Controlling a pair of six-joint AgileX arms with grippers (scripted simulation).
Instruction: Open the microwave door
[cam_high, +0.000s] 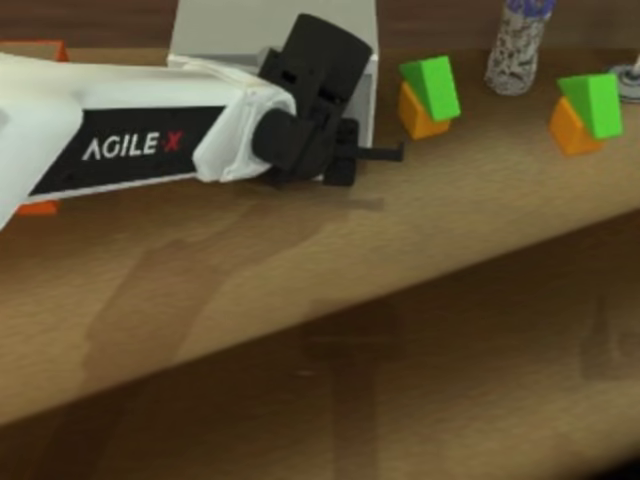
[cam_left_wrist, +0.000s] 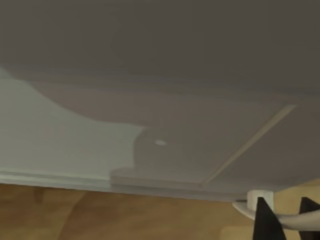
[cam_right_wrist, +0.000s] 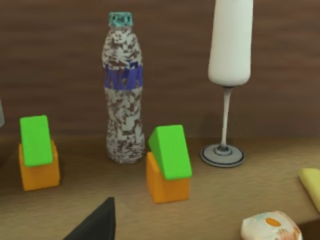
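Observation:
The silver-white microwave (cam_high: 215, 28) stands at the table's back, left of centre. My left arm reaches across from the left, and my left gripper (cam_high: 345, 160) sits against the microwave's front, hiding most of it. The left wrist view is filled by the grey microwave door (cam_left_wrist: 200, 125), seen from very close. My left gripper (cam_left_wrist: 283, 217) has its two black fingers set narrowly on either side of the door's thin white handle strip (cam_left_wrist: 287, 219). Only one black tip of my right gripper (cam_right_wrist: 100, 225) shows, over the table on the right and far from the microwave.
Two orange blocks with green roofs (cam_high: 430, 97) (cam_high: 587, 112) stand right of the microwave, with a speckled bottle (cam_high: 518, 45) and a white glass (cam_right_wrist: 227, 75) behind them. An orange box (cam_high: 35, 50) lies behind my left arm. A white packet (cam_right_wrist: 270, 227) lies near my right gripper.

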